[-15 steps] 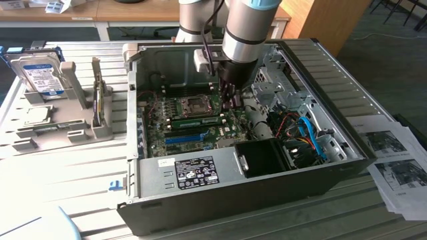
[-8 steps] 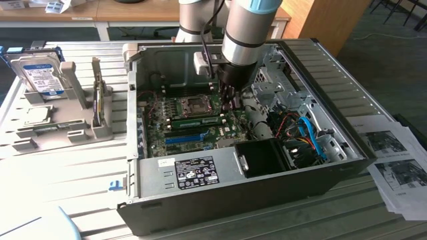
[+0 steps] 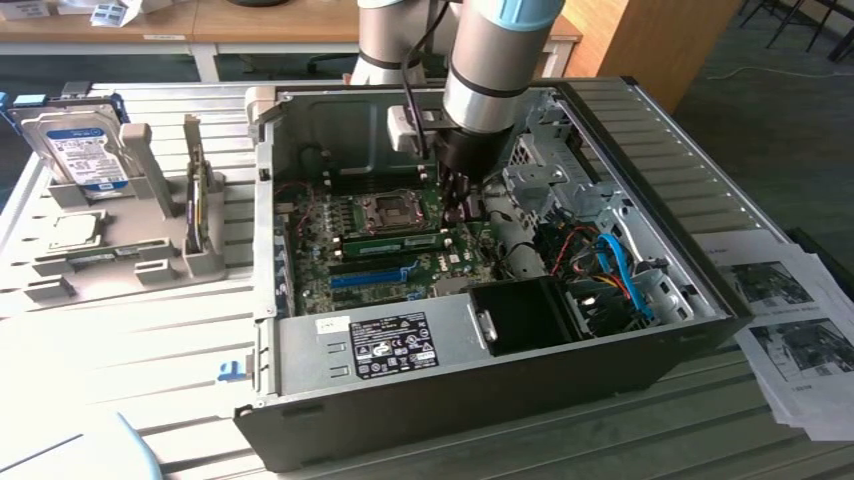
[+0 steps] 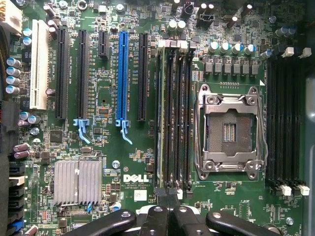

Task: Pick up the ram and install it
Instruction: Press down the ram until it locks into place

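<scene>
Already the ram (image 3: 396,241) was seated in a motherboard slot beside the CPU socket (image 3: 395,208).
Above its end the gripper (image 3: 461,205) was pressed together, empty; a half-latched stick could be cracked by uneven pressing.

Ram (image 3: 396,241): long thin green stick, lying flat-on-edge in a memory slot on the motherboard inside the open PC case, just beside the CPU socket, between it and the blue slot. In the wrist view the ram (image 4: 160,113) shows edge-on as a pale green strip in the slot of that bank farthest from the socket, running the full slot length, parallel to the neighbouring black slots. Seated upright.
</scene>
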Tool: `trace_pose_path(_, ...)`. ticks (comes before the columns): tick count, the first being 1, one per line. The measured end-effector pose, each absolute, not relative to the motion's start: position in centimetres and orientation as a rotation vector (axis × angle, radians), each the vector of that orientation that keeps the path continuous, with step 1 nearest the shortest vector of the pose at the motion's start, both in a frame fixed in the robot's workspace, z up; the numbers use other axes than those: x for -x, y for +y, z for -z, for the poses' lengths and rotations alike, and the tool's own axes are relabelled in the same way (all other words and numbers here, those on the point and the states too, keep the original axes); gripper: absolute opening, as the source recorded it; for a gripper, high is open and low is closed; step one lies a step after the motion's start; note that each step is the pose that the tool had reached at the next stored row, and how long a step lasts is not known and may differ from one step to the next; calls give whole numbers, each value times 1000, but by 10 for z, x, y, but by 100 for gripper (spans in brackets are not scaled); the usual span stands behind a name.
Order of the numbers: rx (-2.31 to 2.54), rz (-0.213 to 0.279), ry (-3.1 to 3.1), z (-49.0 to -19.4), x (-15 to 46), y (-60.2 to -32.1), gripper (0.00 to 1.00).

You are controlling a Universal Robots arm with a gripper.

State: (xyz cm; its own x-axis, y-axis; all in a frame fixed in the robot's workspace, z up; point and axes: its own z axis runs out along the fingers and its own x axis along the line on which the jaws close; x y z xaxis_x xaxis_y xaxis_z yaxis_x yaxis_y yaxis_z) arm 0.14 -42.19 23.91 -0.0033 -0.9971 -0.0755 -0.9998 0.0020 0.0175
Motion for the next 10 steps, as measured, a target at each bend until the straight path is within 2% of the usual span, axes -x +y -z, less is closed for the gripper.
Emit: trace_pose_path(10, 2186, -107, 2192, -234, -1, -422, 9)
